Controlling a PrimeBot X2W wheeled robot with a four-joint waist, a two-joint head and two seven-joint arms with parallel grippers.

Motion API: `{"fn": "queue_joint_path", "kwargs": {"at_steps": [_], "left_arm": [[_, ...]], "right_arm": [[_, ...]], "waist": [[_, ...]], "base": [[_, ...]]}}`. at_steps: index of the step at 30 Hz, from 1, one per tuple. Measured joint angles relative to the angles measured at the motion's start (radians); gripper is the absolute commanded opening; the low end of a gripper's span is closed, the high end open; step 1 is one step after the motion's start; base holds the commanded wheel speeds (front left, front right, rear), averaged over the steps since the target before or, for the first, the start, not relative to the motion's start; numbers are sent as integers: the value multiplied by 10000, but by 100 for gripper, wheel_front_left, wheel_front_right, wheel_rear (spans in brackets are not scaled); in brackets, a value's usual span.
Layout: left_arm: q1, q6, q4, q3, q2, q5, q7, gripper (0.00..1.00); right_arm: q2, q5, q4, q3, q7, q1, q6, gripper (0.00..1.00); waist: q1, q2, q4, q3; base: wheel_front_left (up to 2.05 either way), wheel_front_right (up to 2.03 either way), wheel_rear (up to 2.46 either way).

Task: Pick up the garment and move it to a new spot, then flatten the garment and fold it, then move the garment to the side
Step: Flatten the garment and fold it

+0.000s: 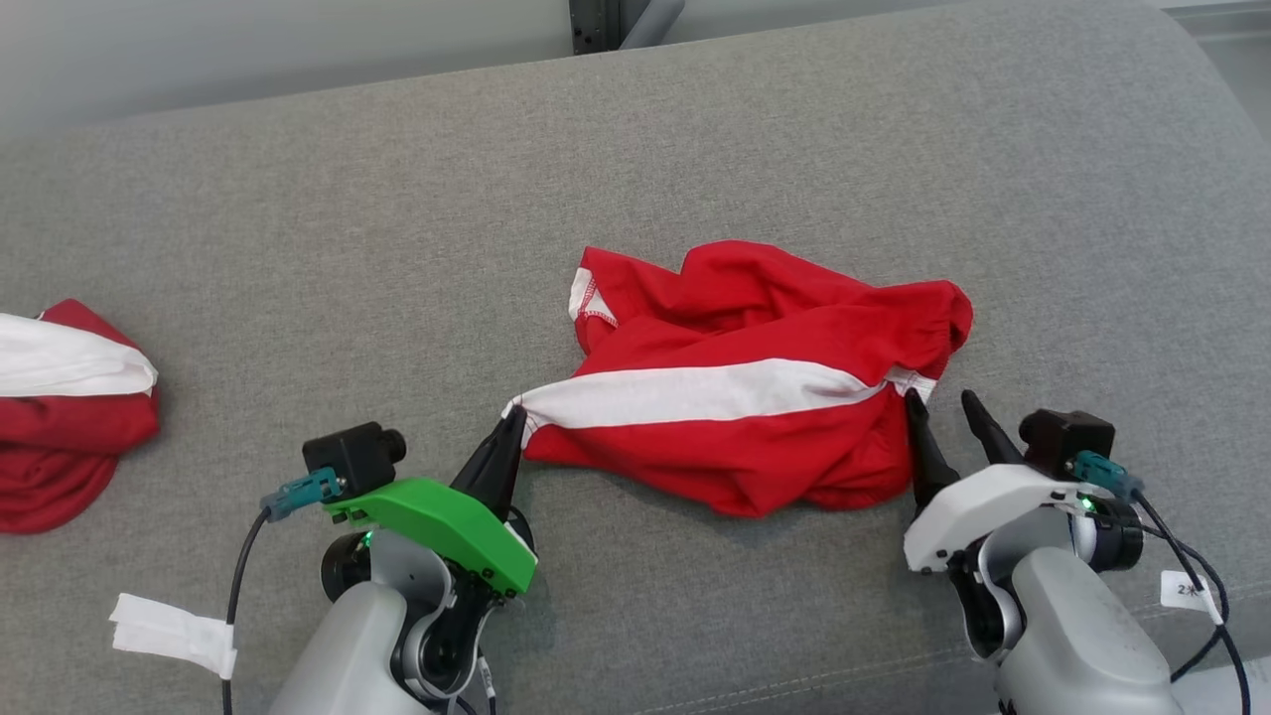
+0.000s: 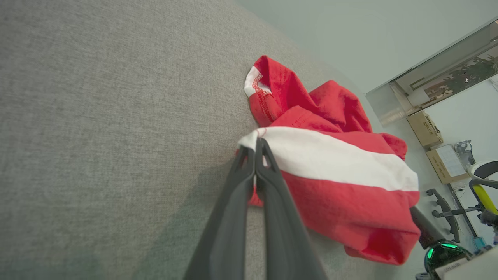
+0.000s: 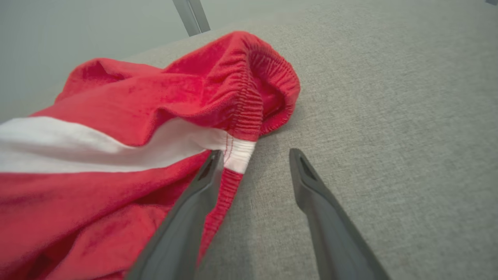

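The garment (image 1: 745, 397), a pair of red shorts by the look of it, lies bunched up in the middle of the head view, a little right of centre, on a padded worktop (image 1: 397, 199) covered in grey woven cloth. From where I stand the job looks to be at its flattening stage. The cloth is in a heap, not spread out, so flattening, folding and moving it aside are all left to do. Whether it has already been carried to its new spot I cannot tell. The left hand (image 1: 513, 417) has its two dark fingers pressed together on the garment's near-left corner, right at the end of the white stripe. The right hand (image 1: 941, 402) sits at the other end of that stripe with its fingers apart. One finger lies against the waistband's edge and the other over bare grey cloth, holding nothing. The fabric is a soft knit, limp and full of rounded folds. A broad white band runs across it, the waistband at the right is gathered and ribbed with elastic, and a stitched hem turns back at the upper left to show white inside. A second garment (image 1: 60, 417), red and white, rests at the left edge of the frame, well apart.
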Motion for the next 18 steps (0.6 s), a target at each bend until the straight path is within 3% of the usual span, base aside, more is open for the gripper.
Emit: {"fn": "queue_joint_path", "kwargs": {"at_steps": [6, 9, 12, 16, 18], "left_arm": [[12, 48, -84, -125, -10, 84, -46, 0], [11, 48, -102, -153, -6, 102, -54, 0], [10, 54, -109, -169, 8, 155, -88, 0], [10, 86, -119, -169, 33, 155, -102, 0], [10, 86, -128, -169, 52, 155, -102, 0]], "right_arm": [[-125, 420, 1409, 784, 2, -1002, 0, 75], [-261, 610, 1835, 1081, 2, -1388, 0, 48], [-307, 851, 2092, 1413, 0, -1597, 0, 39], [-407, 1329, 2291, 1877, 0, -1742, 0, 18], [-485, 1528, 2307, 2080, 0, -1801, 0, 0]], "waist": [[0, 0, 118, 102], [0, 0, 172, 150], [0, 0, 210, 180], [0, 0, 200, 198], [0, 0, 183, 208]], "base": [[0, 0, 0], [0, 0, 0], [0, 0, 0], [0, 0, 0], [0, 0, 0]]}}
